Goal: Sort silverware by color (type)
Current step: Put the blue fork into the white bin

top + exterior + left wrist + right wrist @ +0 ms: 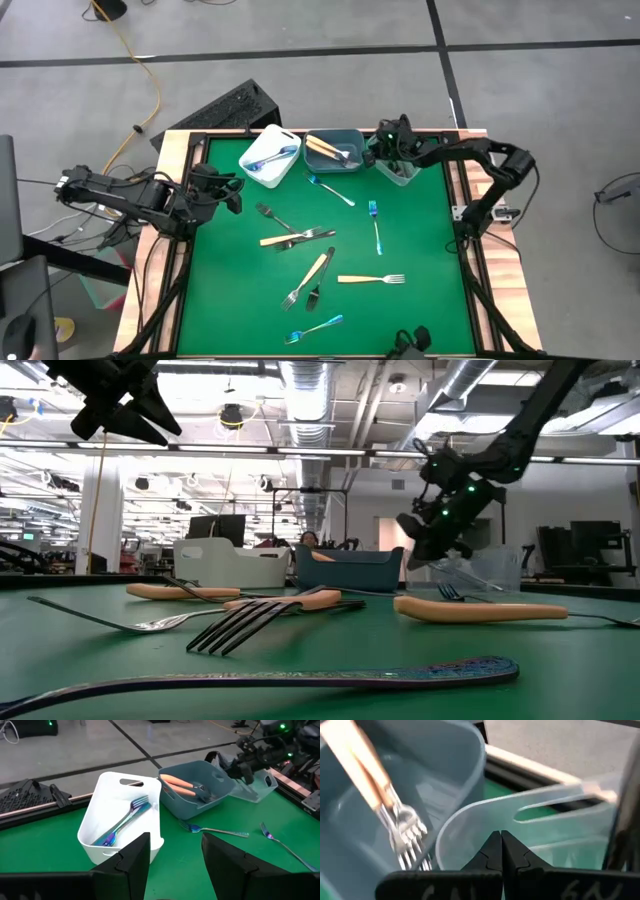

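Silverware lies scattered on the green table: blue-handled forks, orange-handled ones, and black ones. Along the far edge, a white bin holds two blue utensils. A grey-blue bin holds orange-handled forks. Beside it stands a clear bin. My right gripper is shut and empty, at the clear bin's rim next to the grey-blue bin. My left gripper hovers open at the table's left, facing the white bin. My right gripper's shut fingertips stand slanting down right at the clear bin's curved wall. I cannot tell whether they touch it. Nothing shows between the fingers.
The three bins crowd the far edge side by side. A wooden frame borders the table. Loose forks cover the middle and near part of the green mat. Bare mat shows at the left, below my left gripper.
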Controlling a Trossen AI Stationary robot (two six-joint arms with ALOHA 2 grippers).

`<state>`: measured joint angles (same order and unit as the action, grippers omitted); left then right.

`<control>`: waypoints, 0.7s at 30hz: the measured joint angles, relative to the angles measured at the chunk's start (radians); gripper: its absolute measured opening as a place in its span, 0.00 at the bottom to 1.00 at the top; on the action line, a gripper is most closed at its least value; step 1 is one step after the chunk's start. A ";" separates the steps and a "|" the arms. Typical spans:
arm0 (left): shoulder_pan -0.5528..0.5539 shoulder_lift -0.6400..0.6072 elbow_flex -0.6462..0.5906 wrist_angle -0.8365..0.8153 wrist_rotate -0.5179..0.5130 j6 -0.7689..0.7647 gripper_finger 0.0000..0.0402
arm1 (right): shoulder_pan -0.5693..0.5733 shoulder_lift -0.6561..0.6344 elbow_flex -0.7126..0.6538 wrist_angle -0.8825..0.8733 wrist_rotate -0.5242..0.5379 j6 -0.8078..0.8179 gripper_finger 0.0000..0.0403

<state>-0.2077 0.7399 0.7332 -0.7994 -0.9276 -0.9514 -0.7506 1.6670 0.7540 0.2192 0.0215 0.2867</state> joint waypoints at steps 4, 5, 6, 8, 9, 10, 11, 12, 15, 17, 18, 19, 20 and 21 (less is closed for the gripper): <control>0.000 0.000 0.000 0.000 0.003 0.000 0.40 | -0.010 0.048 0.095 -0.041 0.002 -0.001 0.02; 0.000 0.000 0.000 0.000 0.003 0.000 0.40 | -0.015 0.051 0.112 -0.056 0.000 -0.003 0.02; 0.000 0.000 0.000 0.000 0.003 0.000 0.40 | -0.021 0.051 0.129 -0.073 0.000 -0.006 0.02; 0.000 0.000 0.000 0.000 0.003 0.000 0.40 | -0.035 0.044 0.149 -0.088 0.000 -0.026 0.02; 0.000 0.000 0.000 0.000 0.003 0.000 0.40 | -0.044 0.036 0.153 -0.102 0.000 -0.033 0.02; 0.000 0.000 0.000 0.000 0.003 0.001 0.40 | -0.053 0.024 0.154 -0.123 0.000 -0.043 0.02; 0.000 0.000 0.000 0.000 0.003 0.001 0.40 | -0.060 0.012 0.154 -0.140 0.000 -0.051 0.02; 0.000 0.000 0.000 0.000 0.003 0.001 0.40 | -0.066 -0.001 0.155 -0.157 0.000 -0.059 0.02; 0.000 0.000 0.000 -0.001 -0.001 0.004 0.40 | -0.079 -0.047 0.155 -0.189 -0.017 -0.101 0.02; 0.000 0.000 0.000 -0.004 -0.002 0.004 0.40 | -0.084 -0.086 0.155 -0.210 -0.044 -0.111 0.02; 0.000 0.000 0.000 -0.004 -0.002 0.004 0.40 | -0.083 -0.107 0.156 -0.219 -0.055 -0.111 0.02; 0.000 0.000 0.000 -0.004 -0.002 0.004 0.40 | -0.081 -0.134 0.156 -0.239 -0.072 -0.111 0.02; 0.000 0.000 0.000 -0.004 -0.002 0.004 0.40 | -0.078 -0.161 0.156 -0.270 -0.086 -0.112 0.02; 0.000 0.000 0.000 -0.004 -0.001 0.004 0.40 | -0.072 -0.190 0.156 -0.304 -0.095 -0.112 0.02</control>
<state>-0.2077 0.7396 0.7332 -0.8036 -0.9288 -0.9474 -0.8226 1.4766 0.9096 -0.0847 -0.0735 0.1749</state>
